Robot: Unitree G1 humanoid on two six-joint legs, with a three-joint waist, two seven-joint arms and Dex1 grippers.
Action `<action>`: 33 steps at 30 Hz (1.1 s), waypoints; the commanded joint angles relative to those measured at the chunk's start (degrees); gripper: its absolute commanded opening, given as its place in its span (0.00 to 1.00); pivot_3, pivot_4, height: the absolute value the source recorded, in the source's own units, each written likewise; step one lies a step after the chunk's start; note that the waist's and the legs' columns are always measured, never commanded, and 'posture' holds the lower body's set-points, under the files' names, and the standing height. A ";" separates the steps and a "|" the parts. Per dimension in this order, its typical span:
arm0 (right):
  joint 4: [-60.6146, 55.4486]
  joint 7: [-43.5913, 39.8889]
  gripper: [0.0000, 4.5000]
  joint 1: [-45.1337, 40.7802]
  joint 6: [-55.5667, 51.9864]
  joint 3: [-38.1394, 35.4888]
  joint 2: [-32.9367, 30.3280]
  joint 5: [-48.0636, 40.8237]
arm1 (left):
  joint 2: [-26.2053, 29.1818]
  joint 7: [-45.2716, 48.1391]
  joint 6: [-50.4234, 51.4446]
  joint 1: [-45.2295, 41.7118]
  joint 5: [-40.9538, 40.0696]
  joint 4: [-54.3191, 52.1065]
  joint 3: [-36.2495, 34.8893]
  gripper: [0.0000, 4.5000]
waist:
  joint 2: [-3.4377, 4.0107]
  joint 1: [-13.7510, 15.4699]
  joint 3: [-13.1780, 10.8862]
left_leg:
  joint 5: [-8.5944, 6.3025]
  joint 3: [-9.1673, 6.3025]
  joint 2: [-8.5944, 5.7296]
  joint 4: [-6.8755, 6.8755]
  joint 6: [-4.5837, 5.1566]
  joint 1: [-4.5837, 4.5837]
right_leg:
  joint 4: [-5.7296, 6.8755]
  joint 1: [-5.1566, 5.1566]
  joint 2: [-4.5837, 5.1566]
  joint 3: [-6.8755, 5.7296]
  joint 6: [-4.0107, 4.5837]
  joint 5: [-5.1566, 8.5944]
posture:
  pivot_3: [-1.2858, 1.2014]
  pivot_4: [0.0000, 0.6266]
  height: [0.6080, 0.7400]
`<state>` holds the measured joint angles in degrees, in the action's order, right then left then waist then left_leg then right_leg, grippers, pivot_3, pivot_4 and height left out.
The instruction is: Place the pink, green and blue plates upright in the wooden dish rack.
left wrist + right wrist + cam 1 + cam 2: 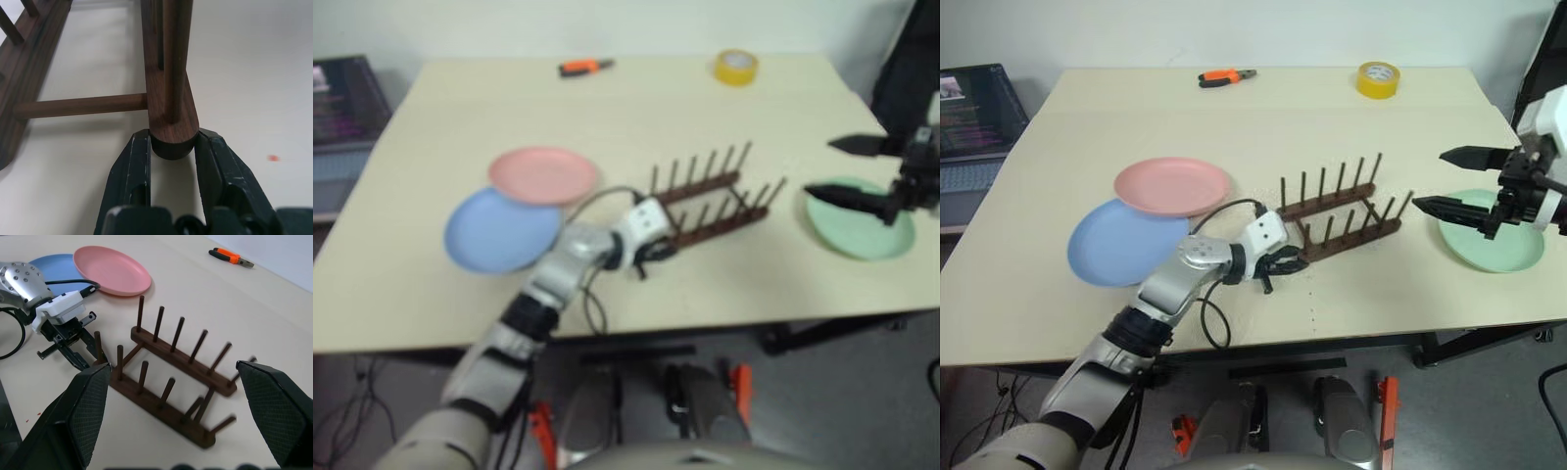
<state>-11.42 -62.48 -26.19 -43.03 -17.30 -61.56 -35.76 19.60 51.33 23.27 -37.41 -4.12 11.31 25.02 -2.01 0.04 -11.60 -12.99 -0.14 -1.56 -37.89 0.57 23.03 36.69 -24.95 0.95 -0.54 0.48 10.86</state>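
A big pale table [1351, 284] holds everything. Near its middle stands the wooden dish rack [1340, 211], a small dark brown one with two long rails and rows of thin pegs that stick up. No plate sits between its pegs; every slot is bare. The left gripper [172, 147] is at the rack's end nearest the robot, at about 8 o'clock from the rack's middle, and its two black fingers [133, 161] are clenched on the rounded tip of one rail (the wrist view shows the wood squeezed tight between them). All three plates lie flat on the table. The pink plate [1173, 185] is at about 9 o'clock from the rack, well apart from it. The blue plate [1121, 243] is at about 8 o'clock from the pink one, and the pink plate's edge seems to sit a little on top of the blue one, though it is hard to be sure from here. The green plate [1492, 245] lies at about 3 o'clock from the rack, near the table's right edge. The right gripper [1453, 182] hangs in the air above the green plate with its fingers spread wide, holding nothing. Far back on the table are orange pliers [1226, 75] at about 11 o'clock from the rack and a roll of yellow tape [1377, 79] at about 12 o'clock.
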 commanded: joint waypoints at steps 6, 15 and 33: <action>-3.78 0.93 1.00 2.24 -0.22 -4.81 -1.46 -2.29 | -3.95 1.05 -7.02 -5.92 2.57 9.74 -0.87 0.21 | 0.00 -0.07 0.00 | -0.01 -0.01 0.02 0.00 0.01 0.00 | 0.02 -0.02 0.00 -0.03 -0.05 -0.03 | 0.52 0.24 1.00; -4.98 1.70 1.00 3.29 -0.58 -5.66 -1.61 -3.14 | -6.60 1.44 -11.94 -8.90 3.54 17.58 -1.97 0.21 | -0.01 -0.12 -0.01 | -0.01 0.00 0.02 0.01 0.02 0.00 | -0.01 -0.03 0.00 -0.04 -0.30 -0.18 | 0.52 0.24 1.00; -4.86 2.54 1.00 3.08 -0.61 -5.03 -1.29 -3.07 | -6.72 11.98 -19.78 -15.59 2.17 28.61 -5.30 0.21 | -0.02 -0.11 -0.02 | -0.03 0.01 0.02 0.03 0.04 0.06 | -0.09 -0.06 0.00 -0.07 -0.31 -0.18 | 0.52 0.24 1.00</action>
<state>-15.05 -60.10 -22.54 -43.78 -20.72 -61.89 -37.85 13.28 61.65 5.78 -50.94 -0.50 40.19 21.72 -2.03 -0.07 -11.62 -13.03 -0.12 -1.54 -37.85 0.64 23.10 36.57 -25.02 0.95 -0.61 0.18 10.68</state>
